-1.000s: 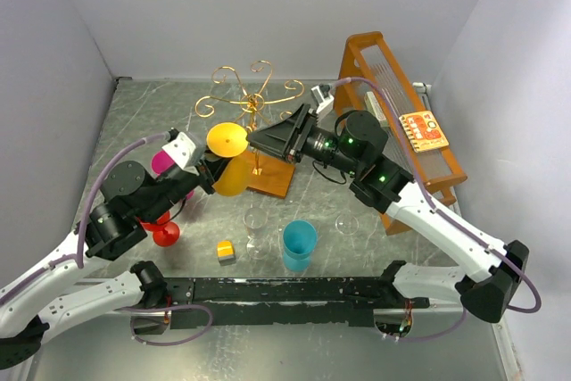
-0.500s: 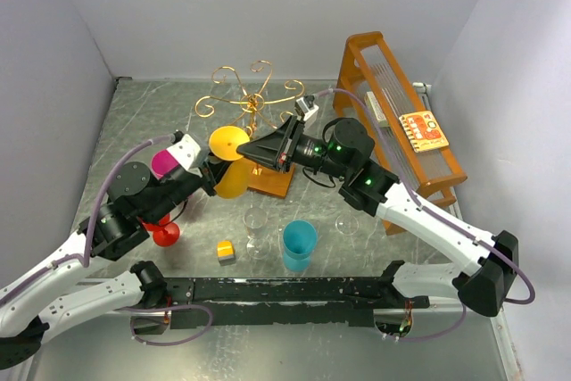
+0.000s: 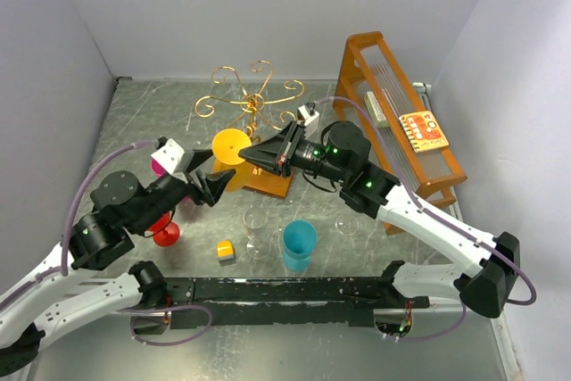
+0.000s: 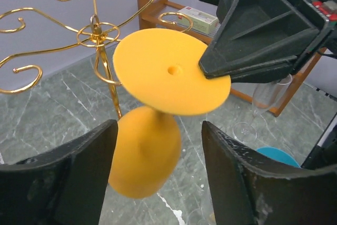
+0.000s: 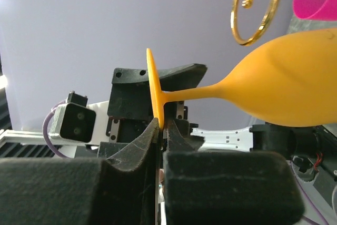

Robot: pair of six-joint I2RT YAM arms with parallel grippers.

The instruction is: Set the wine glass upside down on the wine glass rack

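The orange wine glass (image 4: 145, 156) hangs in the air, foot disc up and tilted, bowl down. My right gripper (image 5: 162, 126) is shut on the rim of its foot, seen in the top view at the gripper tip (image 3: 244, 156). My left gripper (image 4: 158, 183) stands open with its fingers on either side of the bowl, apart from it; in the top view this gripper (image 3: 212, 178) sits just left of the glass (image 3: 232, 144). The wine glass rack (image 3: 252, 95), a gold wire tree on a wooden base (image 3: 270, 182), stands just behind the glass.
A tall orange slatted frame (image 3: 401, 122) stands at the right. Two clear glasses (image 3: 256, 234) (image 3: 346, 223), a blue cup (image 3: 299, 244), a yellow block (image 3: 226, 250), a red glass (image 3: 165, 234) and a pink cup (image 3: 162, 162) are on the table.
My right gripper closed on the rim of the glass's foot. My left gripper let go of the glass, opened and drew back a little to the left.
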